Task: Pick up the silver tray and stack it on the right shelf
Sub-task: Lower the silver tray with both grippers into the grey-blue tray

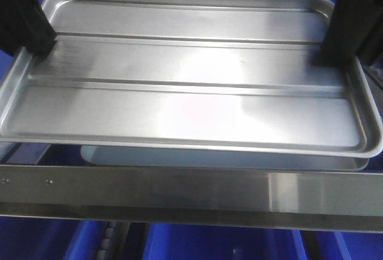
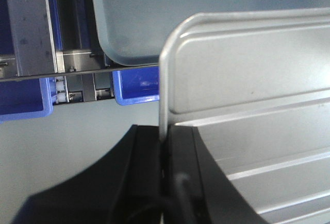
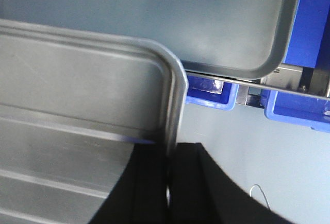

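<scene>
In the front-facing view, a shiny shallow rectangular silver tray (image 1: 191, 104) of metal, with rounded corners and two long ridges across its floor, is seen held level. It is gripped at its far left rim by the black left gripper (image 1: 40, 46) and at its far right rim by the black right gripper (image 1: 330, 57). Under it, the front edge of a larger, duller grey tray (image 1: 227, 159) with a plain floor is exposed. Whether the two trays touch cannot be told. Nearer the camera, the broad brushed-steel front bar (image 1: 191, 191) of the right shelf is crossed by the view, with two small screws (image 1: 49, 182) at its left end. Blue plastic bins (image 1: 209, 245) are seen below the bar.

In the left wrist view, the left gripper (image 2: 165, 136) is shown with its jaws narrow, clamped on the raised rim of the silver tray (image 2: 247, 80); one black finger (image 2: 147, 167) lies outside the rim and the other inside. Beyond it, a corner of the grey tray (image 2: 170, 13) is seen resting on the steel rack, with a white roller (image 2: 61, 94) and a blue bin (image 2: 136, 87) beneath.

In the right wrist view, the right gripper (image 3: 171, 154) is likewise closed narrowly on the rim of the silver tray (image 3: 77, 90), just below its rounded corner. The grey tray (image 3: 154, 18) is seen above, and blue bins (image 3: 209, 94) lie under its edge.
</scene>
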### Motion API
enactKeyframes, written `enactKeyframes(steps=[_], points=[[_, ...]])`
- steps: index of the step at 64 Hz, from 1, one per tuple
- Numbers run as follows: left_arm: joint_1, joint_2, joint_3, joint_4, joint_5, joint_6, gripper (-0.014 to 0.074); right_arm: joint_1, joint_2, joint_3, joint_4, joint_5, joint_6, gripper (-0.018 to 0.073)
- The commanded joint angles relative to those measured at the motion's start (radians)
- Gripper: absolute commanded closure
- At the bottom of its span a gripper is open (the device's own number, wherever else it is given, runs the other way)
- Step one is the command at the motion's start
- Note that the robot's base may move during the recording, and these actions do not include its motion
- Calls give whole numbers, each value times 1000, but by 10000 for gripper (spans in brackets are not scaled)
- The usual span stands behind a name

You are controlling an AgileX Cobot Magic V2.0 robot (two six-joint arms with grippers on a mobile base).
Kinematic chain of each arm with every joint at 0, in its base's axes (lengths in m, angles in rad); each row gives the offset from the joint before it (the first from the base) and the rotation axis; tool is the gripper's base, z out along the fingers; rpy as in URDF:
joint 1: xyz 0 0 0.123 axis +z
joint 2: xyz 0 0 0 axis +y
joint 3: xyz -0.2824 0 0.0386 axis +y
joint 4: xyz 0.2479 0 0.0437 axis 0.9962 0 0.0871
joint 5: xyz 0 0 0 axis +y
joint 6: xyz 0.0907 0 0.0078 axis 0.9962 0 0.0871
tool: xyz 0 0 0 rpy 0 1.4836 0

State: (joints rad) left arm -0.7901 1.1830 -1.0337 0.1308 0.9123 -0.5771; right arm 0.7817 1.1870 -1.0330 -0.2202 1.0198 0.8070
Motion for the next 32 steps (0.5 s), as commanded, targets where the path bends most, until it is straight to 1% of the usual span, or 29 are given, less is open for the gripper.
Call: enactKeyframes(steps=[1,23,32], points=[[-7,-28,-35,19,-30,1,689,-3,-24,-33,-34,-22,-18,503],[-7,-28,-35,21,-36,1,689,-3,-24,-34,-46,-107,-19,503],[-7,-25,-47,29,-81,1,689,-3,-24,-45,-71,-117,-39,503]])
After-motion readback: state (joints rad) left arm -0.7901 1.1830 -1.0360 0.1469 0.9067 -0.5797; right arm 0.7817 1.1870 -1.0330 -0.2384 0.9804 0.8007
